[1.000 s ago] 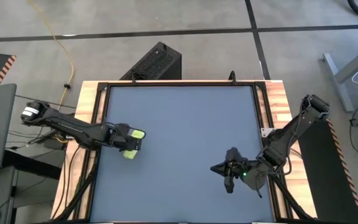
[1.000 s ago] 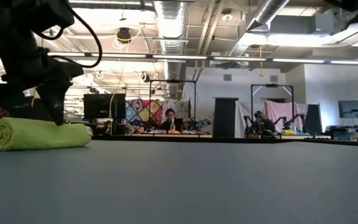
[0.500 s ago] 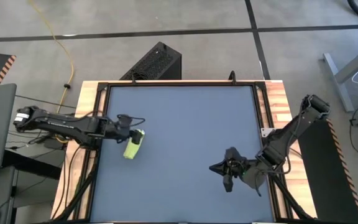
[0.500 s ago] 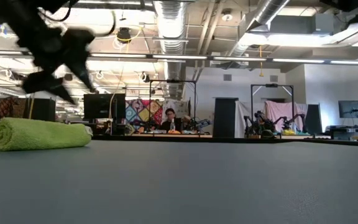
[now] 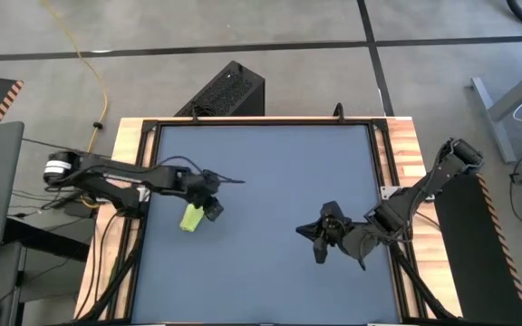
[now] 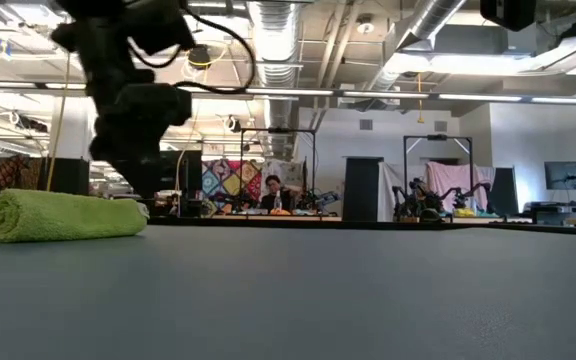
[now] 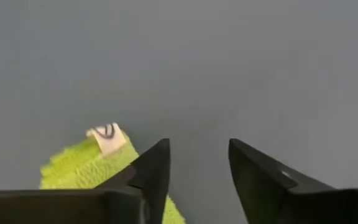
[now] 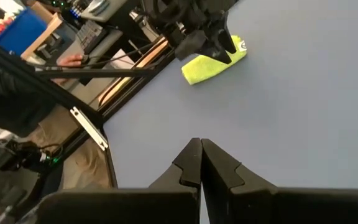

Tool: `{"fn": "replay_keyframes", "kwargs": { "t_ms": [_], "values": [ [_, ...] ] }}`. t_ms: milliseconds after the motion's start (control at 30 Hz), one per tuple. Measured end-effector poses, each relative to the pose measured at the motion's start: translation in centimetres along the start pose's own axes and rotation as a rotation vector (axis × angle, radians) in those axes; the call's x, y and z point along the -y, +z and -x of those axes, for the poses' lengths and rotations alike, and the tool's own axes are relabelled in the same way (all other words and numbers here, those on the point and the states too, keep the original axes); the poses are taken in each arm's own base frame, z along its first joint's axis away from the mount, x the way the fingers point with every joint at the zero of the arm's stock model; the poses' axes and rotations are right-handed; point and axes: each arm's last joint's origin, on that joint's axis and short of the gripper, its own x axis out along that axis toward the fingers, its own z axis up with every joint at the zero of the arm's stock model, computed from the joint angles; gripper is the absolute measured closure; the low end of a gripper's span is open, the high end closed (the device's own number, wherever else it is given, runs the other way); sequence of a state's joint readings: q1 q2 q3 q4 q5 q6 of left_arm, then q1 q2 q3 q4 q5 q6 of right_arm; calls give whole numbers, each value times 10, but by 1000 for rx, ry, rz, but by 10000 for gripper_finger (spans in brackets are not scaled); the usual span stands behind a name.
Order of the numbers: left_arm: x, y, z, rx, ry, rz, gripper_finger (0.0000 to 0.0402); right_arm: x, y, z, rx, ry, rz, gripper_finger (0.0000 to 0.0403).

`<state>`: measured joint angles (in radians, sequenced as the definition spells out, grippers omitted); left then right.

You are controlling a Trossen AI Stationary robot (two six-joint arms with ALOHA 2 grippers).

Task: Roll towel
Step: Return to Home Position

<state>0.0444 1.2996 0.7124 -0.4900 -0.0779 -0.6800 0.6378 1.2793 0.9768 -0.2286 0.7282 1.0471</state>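
Since the towel point(image 5: 191, 218) lies rolled mid-left, only homing seems to remain: left gripper point(image 7: 197, 145) spread empty, right gripper point(image 8: 201, 144) pinched closed.

Left arm point(image 5: 125, 177) stretched low and nearly straight inward from its base, left gripper point(image 7: 197, 144) aimed downward with fingers point(image 7: 153, 171) parted; right arm point(image 5: 424, 190) bent at the elbow, right gripper point(image 8: 201, 155) pointing inward with fingers pressed together.
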Motion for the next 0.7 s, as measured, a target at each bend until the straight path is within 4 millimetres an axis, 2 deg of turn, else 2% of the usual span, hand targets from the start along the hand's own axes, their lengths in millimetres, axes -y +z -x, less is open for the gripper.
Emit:
{"fn": "replay_keyframes", "kwargs": {
  "t_ms": [133, 267, 367, 500, 700],
  "values": [
    [7, 9, -11, -87, 80, -55, 288, 2, 4, -3, 15, -9, -18, 375],
    [4, 6, -34, -213, 113, -80, 321, 3, 5, -4, 22, -16, -40, 375],
    [2, 4, -44, -229, 176, -103, 339, 3, 5, -5, 22, -17, -40, 375],
    [1, 5, -42, -202, 201, -133, 358, 3, 6, -6, 28, -17, -46, 375],
    [-9, 7, -25, -191, 288, -132, 381, 7, 13, -12, 53, -39, -65, 375]
  ]
}}
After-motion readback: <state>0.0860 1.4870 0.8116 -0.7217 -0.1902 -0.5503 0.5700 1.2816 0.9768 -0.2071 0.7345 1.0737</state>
